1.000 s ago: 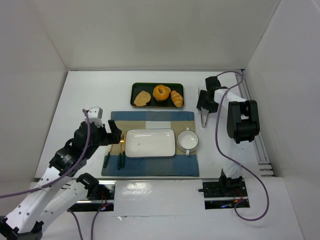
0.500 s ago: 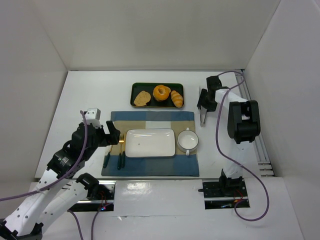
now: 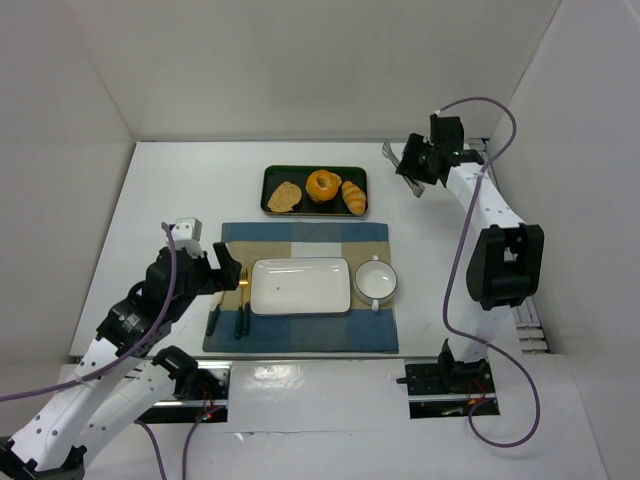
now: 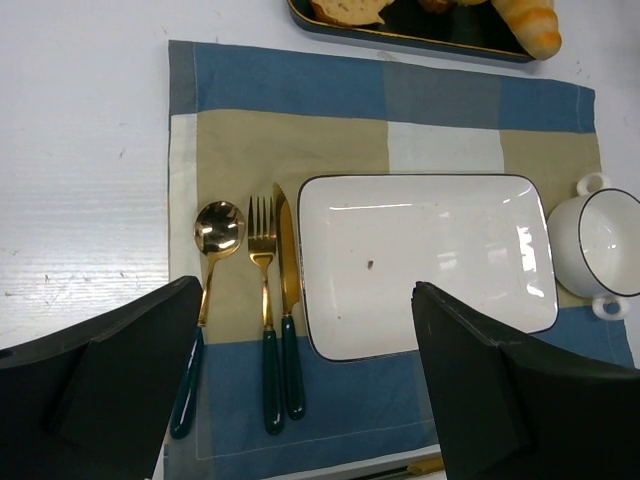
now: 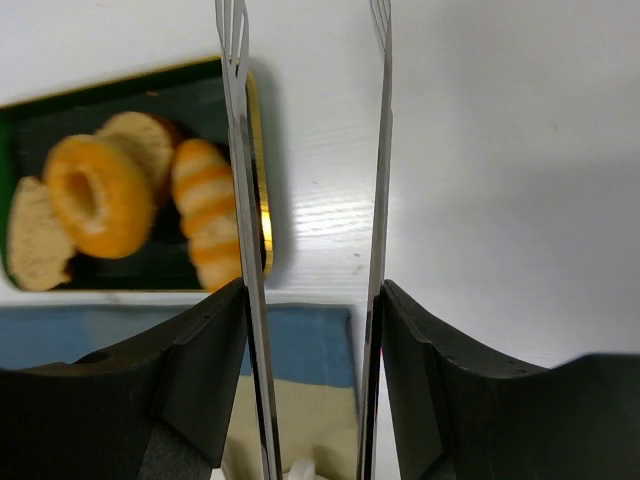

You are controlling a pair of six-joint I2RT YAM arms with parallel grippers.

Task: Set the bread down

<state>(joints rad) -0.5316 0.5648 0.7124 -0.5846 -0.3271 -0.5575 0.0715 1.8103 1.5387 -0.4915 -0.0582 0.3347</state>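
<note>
The bread (image 5: pixel 92 196) and tray (image 5: pixel 60 120) look blurred.

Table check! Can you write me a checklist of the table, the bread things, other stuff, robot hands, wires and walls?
Surface: white table, blue-and-tan checked placemat.
Job's things: glossy golden ring-shaped bagel in dark green tray, untouched.
Clutter: toast slice, striped roll, white rectangular plate, white two-handled cup, gold spoon, fork, knife.
Grippers: left gripper open; right gripper part open, holding metal tongs.
Cables: purple cables on both arms.
Surroundings: white walls.
</note>
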